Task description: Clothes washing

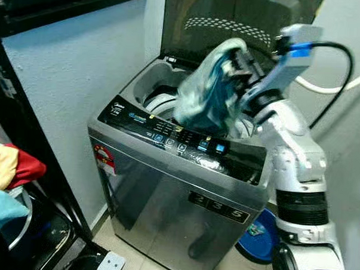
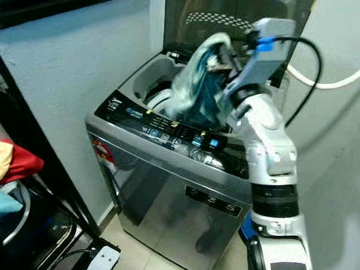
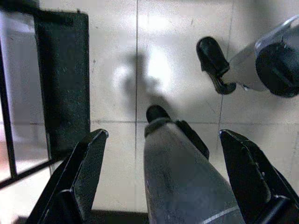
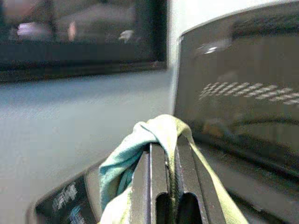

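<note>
A silver top-loading washing machine (image 1: pixel 177 189) stands against the wall with its dark lid (image 1: pixel 233 21) raised. My right gripper (image 1: pixel 238 58) is shut on a teal and pale green garment (image 1: pixel 207 91), which hangs over the open drum (image 1: pixel 160 101). In the right wrist view the cloth (image 4: pixel 140 154) is pinched between the black fingers (image 4: pixel 159 186), in front of the raised lid (image 4: pixel 243 93). My left gripper (image 3: pixel 163 172) hangs open over the tiled floor, nothing between its fingers.
More clothes, red, yellow and blue (image 1: pixel 5 175), are piled in a basket at the lower left beside a dark frame (image 1: pixel 36 146). A blue basin (image 1: pixel 259 231) lies on the floor right of the machine. A white hose (image 1: pixel 334 88) runs along the wall.
</note>
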